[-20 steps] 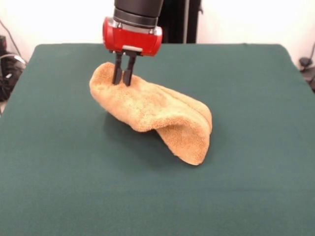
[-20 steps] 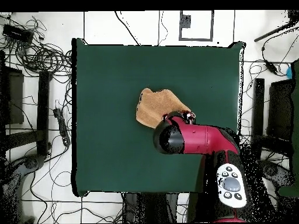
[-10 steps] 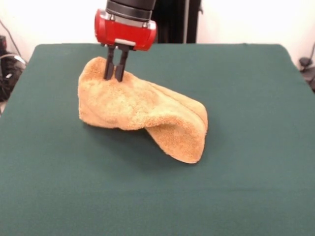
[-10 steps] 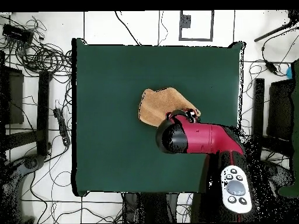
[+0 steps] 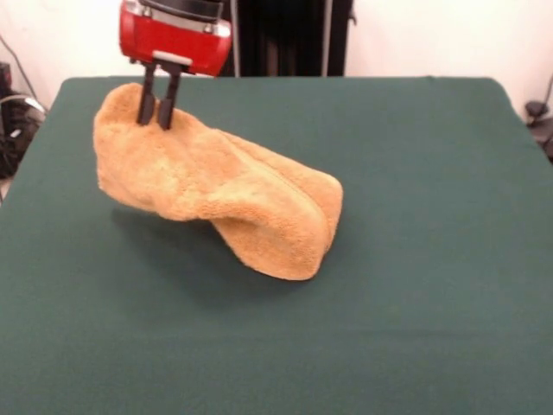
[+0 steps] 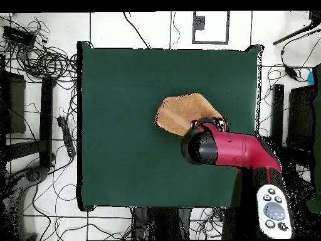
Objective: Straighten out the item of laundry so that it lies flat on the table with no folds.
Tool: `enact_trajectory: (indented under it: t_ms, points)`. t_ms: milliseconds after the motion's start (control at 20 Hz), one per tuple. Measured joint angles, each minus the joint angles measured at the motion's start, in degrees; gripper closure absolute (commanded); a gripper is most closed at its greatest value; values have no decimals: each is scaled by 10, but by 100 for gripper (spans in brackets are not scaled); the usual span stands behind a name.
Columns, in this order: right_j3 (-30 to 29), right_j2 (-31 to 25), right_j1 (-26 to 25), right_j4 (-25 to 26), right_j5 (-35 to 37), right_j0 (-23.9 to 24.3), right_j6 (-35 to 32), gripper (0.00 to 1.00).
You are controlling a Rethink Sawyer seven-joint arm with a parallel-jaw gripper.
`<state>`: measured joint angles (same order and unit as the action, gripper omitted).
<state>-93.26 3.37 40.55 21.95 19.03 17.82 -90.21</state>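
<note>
Front view, near to far: nearest part of the tabletop (image 5: 276, 363) is bare dark green cloth. Further in, left of centre, the towel (image 5: 216, 186), mustard terry, folded over on itself w/ a rounded bulge at its near-right end; that low end rests on the cloth. From there the towel rises up and to the far left, its left part lifted clear of the surface, shadow showing beneath. At its highest far-left edge sits the tool (image 5: 157, 111): two dark fingers (image 5: 145, 97) come down from the red housing and stand close together, clenched on the top fold of the towel. So the towel hangs below and to the near right of the tool, held only at that far-left corner region.

Overhead view: towel (image 6: 183, 113) shows as a tan patch right of the tabletop's (image 6: 125, 144) centre, not near any edge. The red arm covers the side of the towel toward the picture's bottom right, and the tool itself is hidden beneath it, so the grip can't be seen from above. Folds clearly remain; not flat.
</note>
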Motion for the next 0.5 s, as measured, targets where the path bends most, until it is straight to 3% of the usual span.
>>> enact_trajectory:
  t_ms: [500]
  points:
    - [5, 0, 6, 0, 8, 4, 0, 100]
